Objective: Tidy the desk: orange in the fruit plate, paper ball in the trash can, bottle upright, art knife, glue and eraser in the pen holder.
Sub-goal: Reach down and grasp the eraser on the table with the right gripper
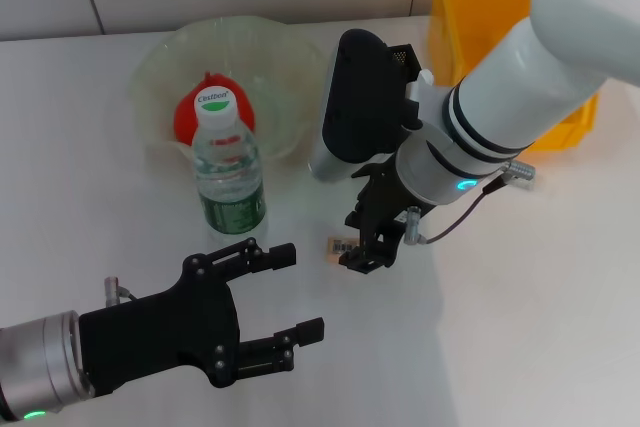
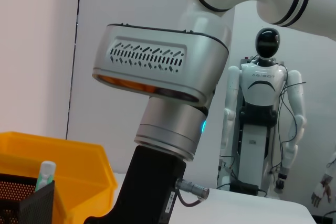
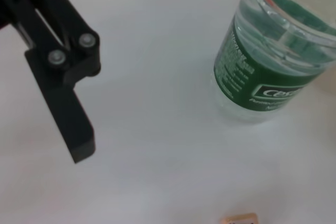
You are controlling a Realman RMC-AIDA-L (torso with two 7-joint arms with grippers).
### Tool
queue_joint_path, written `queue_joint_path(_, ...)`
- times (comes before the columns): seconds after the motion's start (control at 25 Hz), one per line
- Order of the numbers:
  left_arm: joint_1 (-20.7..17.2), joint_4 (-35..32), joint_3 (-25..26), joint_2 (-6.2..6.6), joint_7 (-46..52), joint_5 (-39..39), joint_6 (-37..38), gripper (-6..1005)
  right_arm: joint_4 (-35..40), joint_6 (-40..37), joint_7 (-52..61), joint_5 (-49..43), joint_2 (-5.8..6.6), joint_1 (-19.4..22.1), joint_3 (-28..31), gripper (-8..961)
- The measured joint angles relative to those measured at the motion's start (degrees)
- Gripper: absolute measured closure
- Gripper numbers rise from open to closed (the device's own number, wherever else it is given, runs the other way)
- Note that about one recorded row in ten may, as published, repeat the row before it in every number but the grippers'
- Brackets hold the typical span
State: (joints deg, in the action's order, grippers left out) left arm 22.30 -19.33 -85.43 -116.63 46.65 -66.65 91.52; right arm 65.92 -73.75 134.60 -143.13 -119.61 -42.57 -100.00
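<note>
Smooth white desk [image 1: 520, 327], ribbed clear bottle [image 1: 229, 172] upright, possibly eraser [image 1: 341, 245], small tan block

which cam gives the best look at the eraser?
Head view: the eraser lies on the white table, right beside the right gripper. The right wrist view catches only its edge at the frame border. The left wrist view misses it.

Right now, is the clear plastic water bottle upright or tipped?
Upright: the clear plastic water bottle with green label stands on its base on the white desk, white cap up.
</note>
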Motion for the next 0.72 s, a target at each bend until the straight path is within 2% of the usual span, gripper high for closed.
queue_joint_path(0.72,0.1,0.0,0.0,0.0,0.0,-0.1,0.1,214,-2.9,3.5,0.4,0.1,-0.11,-1.3,-2.4,534)
